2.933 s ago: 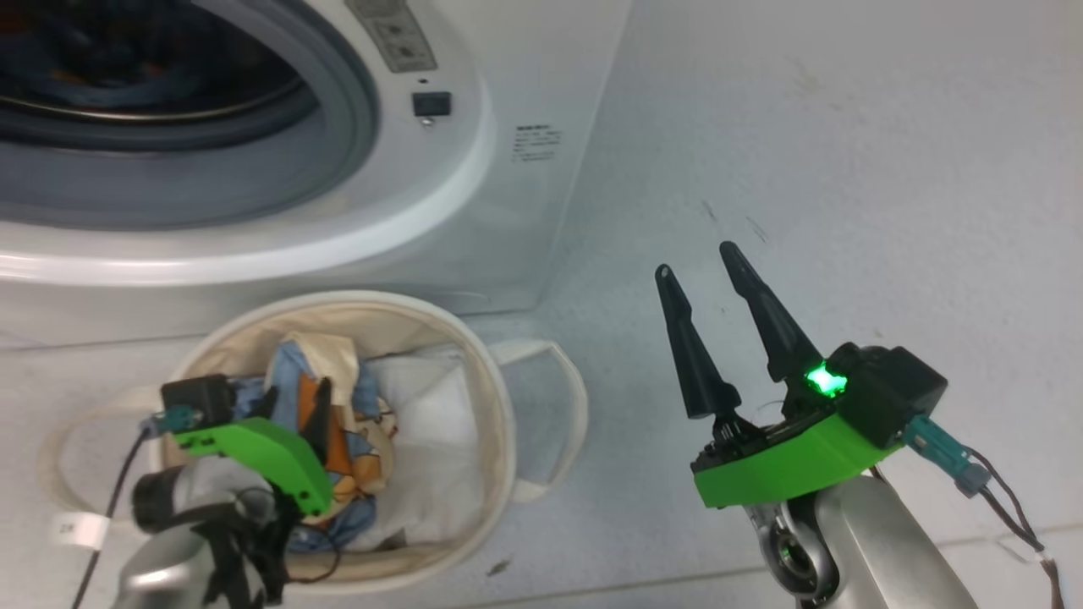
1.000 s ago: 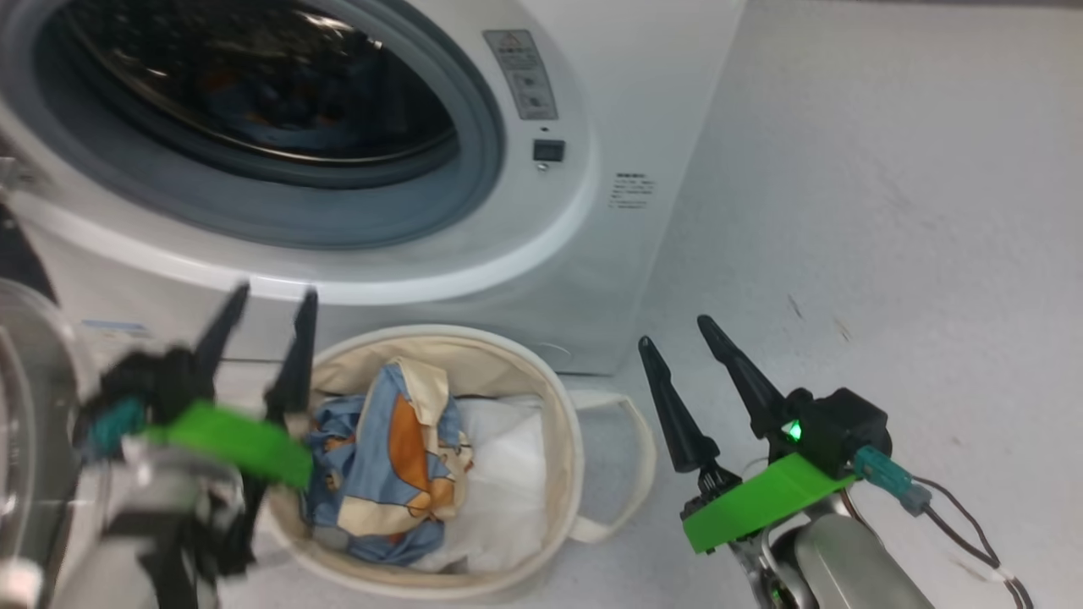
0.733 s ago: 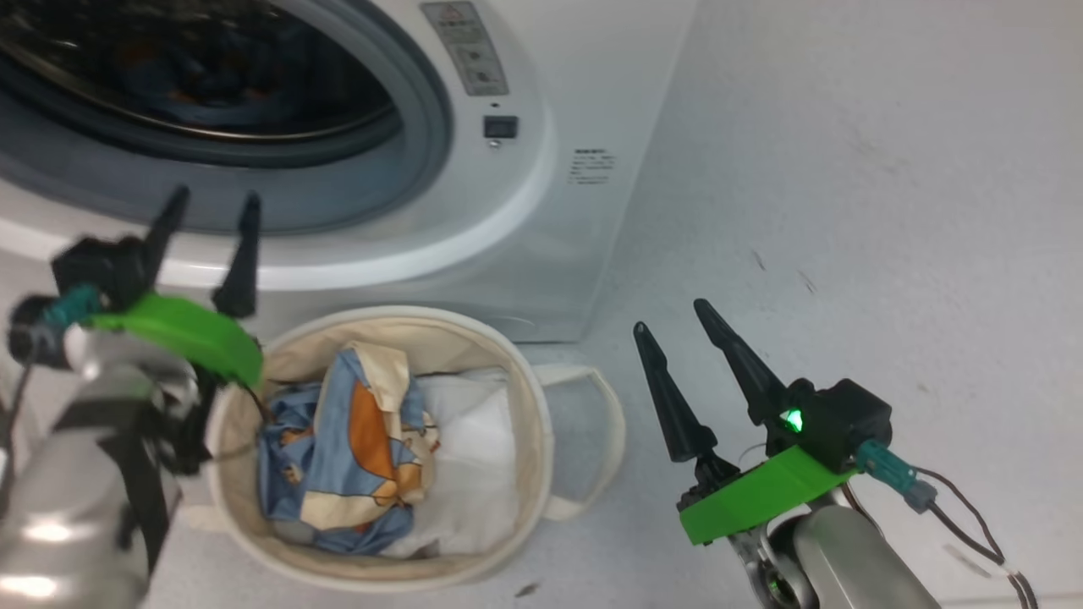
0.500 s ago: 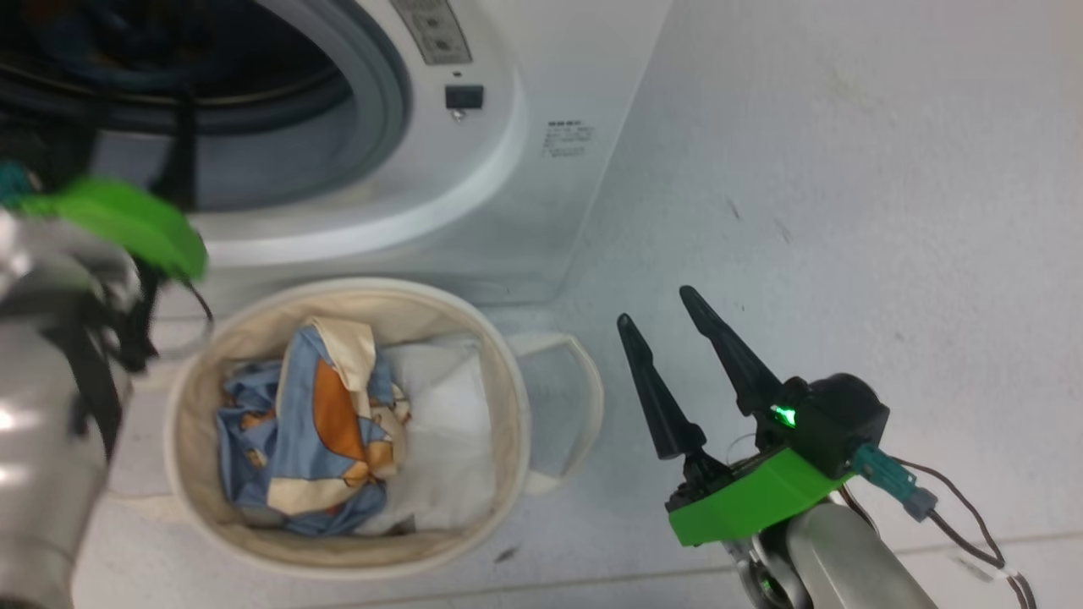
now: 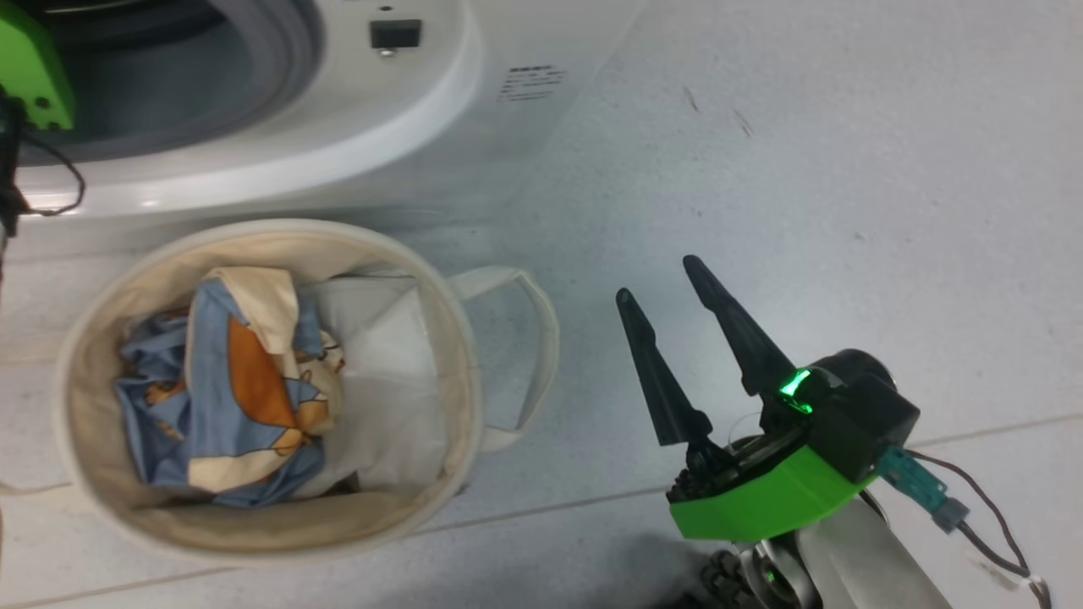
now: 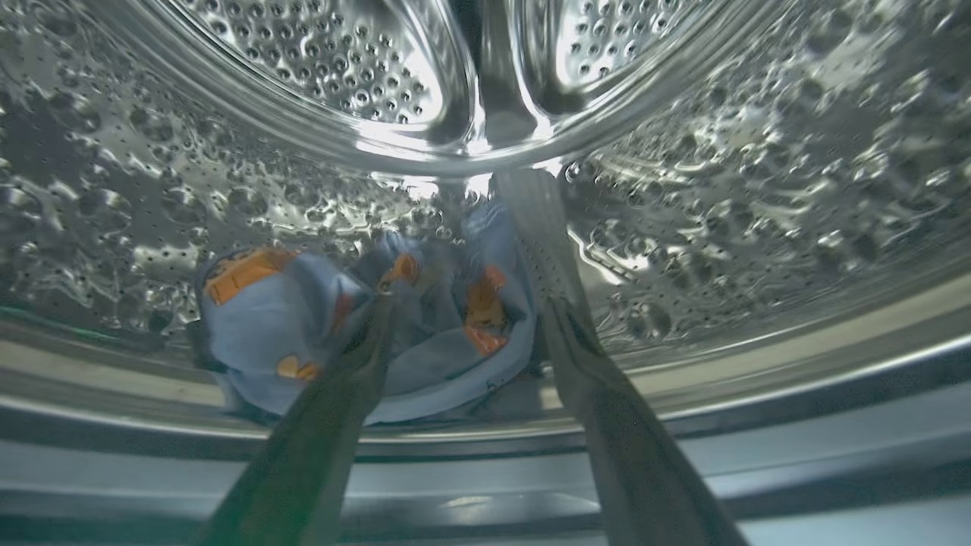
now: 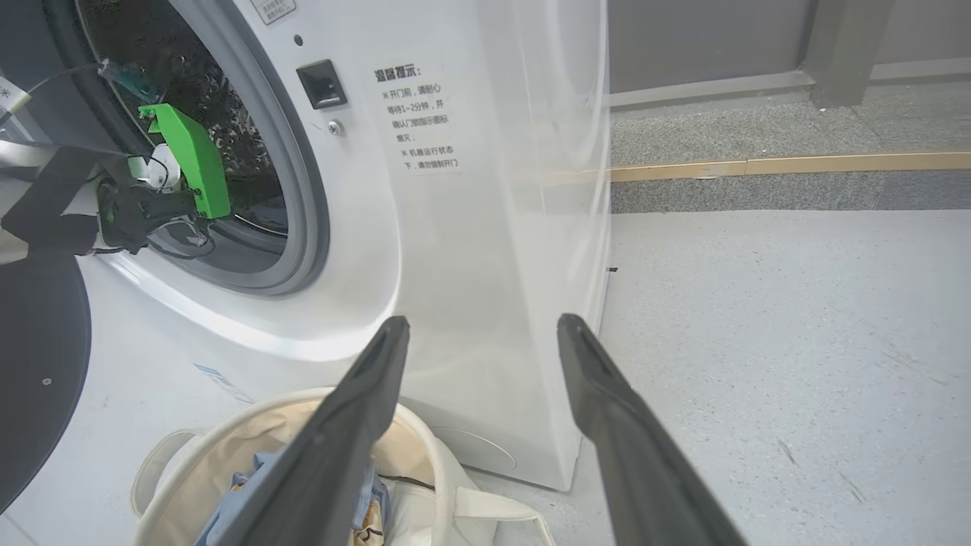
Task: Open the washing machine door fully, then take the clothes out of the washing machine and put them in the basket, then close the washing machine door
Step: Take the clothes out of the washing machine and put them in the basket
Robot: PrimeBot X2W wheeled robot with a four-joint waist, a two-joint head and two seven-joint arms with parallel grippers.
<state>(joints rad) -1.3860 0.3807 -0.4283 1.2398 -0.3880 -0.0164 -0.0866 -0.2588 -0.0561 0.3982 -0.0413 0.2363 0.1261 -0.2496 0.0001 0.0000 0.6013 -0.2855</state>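
The washing machine stands with its door swung wide at eight o'clock in the right wrist view; the steel drum holds a blue bear-print garment bunched at its six o'clock; a second bear-print garment lies in the basket. The left claw, fingers spread, points into that bundle (blur hides whether the tips touch); best to press deeper, straddle the thickest fold, pinch firmly, then lift clear of the gasket. The right claw hovers spread over the floor at the basket's three o'clock.
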